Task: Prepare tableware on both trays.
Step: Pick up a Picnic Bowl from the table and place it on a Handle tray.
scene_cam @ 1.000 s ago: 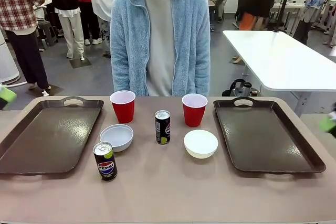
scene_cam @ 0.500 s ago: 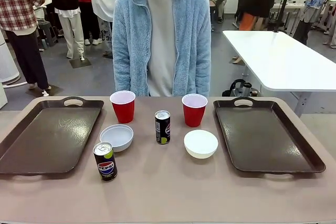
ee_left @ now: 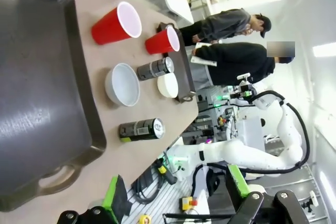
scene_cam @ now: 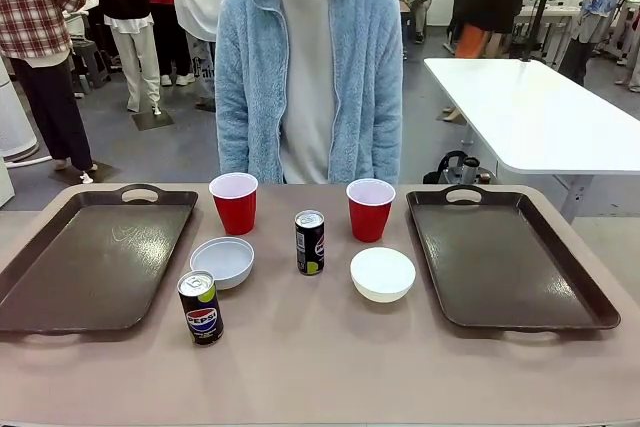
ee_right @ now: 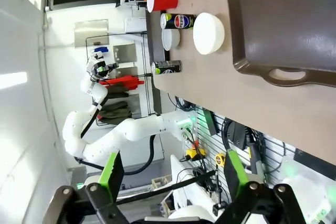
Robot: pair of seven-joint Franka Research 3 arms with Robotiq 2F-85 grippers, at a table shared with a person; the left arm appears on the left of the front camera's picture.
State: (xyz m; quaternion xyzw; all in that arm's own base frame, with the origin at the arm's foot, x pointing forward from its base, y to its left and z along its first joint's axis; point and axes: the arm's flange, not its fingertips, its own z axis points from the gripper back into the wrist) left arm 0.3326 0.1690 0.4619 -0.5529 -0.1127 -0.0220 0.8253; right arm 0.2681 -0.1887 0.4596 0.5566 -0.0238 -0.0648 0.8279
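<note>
- The long beige table (scene_cam: pixel 320 367) carried everything, with a person in a fluffy light-blue jacket (scene_cam: pixel 305 77) standing at its far edge.
- The two big dark brown rectangular plastic trays were both bare: one (scene_cam: pixel 90 262) at the table's left end, the other (scene_cam: pixel 505 257) at the right end, handles pointing at the near and far edges.
- The left gripper (ee_left: pixel 174 182) hung off the table's left end with its green pads spread wide and nothing between them. The right gripper (ee_right: pixel 172 163) was the same off the right end, spread and empty.
- All the tableware sat in the strip between the trays, so each arm had to reach past its own tray toward the middle.
- The two red plastic cups with white insides stood upright near the far edge, one (scene_cam: pixel 234 203) closer to the left tray, one (scene_cam: pixel 370 209) closer to the right.
- One small round white bowl (scene_cam: pixel 222 261) lay just beside the left tray's inner rim, the other (scene_cam: pixel 383 273) near the right tray.
- The dark Pepsi can (scene_cam: pixel 201 308) stood upright toward the near edge, closest to the left arm I'd say. The black can with the yellow-green mark (scene_cam: pixel 310 242) stood dead centre, long axis vertical, so either arm could take it.
</note>
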